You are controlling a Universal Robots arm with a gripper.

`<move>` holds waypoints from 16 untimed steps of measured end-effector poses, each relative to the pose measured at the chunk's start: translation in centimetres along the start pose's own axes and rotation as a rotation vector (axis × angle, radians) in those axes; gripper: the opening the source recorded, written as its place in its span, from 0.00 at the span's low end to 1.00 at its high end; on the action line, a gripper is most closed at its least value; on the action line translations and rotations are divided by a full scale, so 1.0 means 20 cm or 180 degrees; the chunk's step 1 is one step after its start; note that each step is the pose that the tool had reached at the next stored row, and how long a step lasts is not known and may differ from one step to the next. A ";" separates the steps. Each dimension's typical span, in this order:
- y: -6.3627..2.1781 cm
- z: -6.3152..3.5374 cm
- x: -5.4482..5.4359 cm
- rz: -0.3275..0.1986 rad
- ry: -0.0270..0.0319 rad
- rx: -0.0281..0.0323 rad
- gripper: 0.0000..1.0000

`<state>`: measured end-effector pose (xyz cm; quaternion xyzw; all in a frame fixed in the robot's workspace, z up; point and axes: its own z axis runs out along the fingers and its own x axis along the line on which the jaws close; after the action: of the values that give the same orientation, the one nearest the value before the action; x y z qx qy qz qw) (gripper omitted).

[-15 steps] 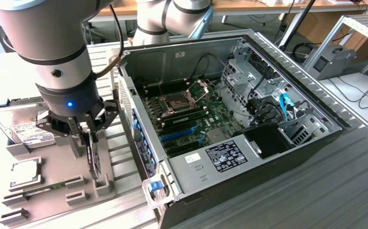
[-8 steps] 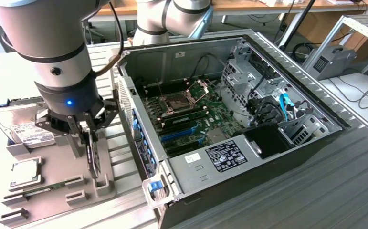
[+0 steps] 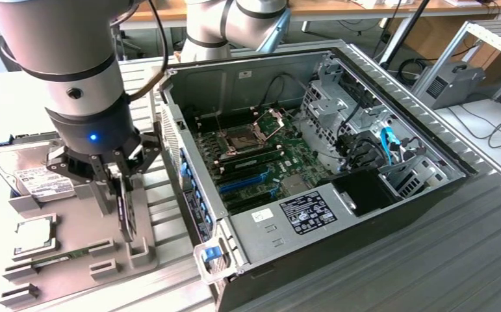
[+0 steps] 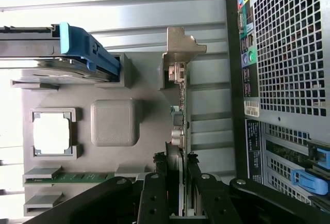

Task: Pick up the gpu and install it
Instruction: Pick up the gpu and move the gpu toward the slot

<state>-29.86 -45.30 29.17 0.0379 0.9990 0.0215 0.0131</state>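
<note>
The gpu (image 3: 126, 218) stands on edge over the grey parts tray (image 3: 77, 214), to the exterior view's left of the open computer case (image 3: 406, 214). In the wrist view the gpu (image 4: 179, 110) is seen edge-on, with its silver end bracket (image 4: 180, 41) farthest from the camera. My gripper (image 3: 120, 198) points straight down, its black fingers (image 4: 160, 170) pressed on both faces of the card, so the gripper (image 4: 176, 158) is shut on it. The card's lower edge is at the tray's holder; whether it still rests there I cannot tell.
A hard drive (image 3: 29, 172) in a blue frame (image 4: 82, 43), a CPU (image 4: 51, 133) and a memory stick (image 4: 77, 177) sit in the tray. The case lies on its side with its motherboard (image 3: 259, 162) and blue slots (image 3: 242, 182) exposed. Its perforated rear panel (image 4: 289, 53) is close beside the card.
</note>
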 end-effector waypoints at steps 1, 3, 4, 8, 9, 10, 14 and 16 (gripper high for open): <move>0.000 -0.004 0.00 0.0000 0.0000 0.0000 0.26; 0.000 -0.009 0.00 0.0000 0.0000 0.0000 0.26; 0.000 -0.012 0.00 0.0000 0.0000 0.0000 0.26; 0.001 -0.022 0.00 0.0000 0.0000 0.0000 0.26; 0.001 -0.025 0.00 0.0000 0.0000 0.0000 0.26; 0.001 -0.028 0.00 0.0000 0.0000 0.0000 0.26; 0.002 -0.037 0.00 0.0000 0.0000 0.0000 0.26; 0.002 -0.040 0.00 0.0000 0.0000 0.0000 0.26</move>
<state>-29.85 -45.29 29.96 0.0379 0.9990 0.0215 0.0131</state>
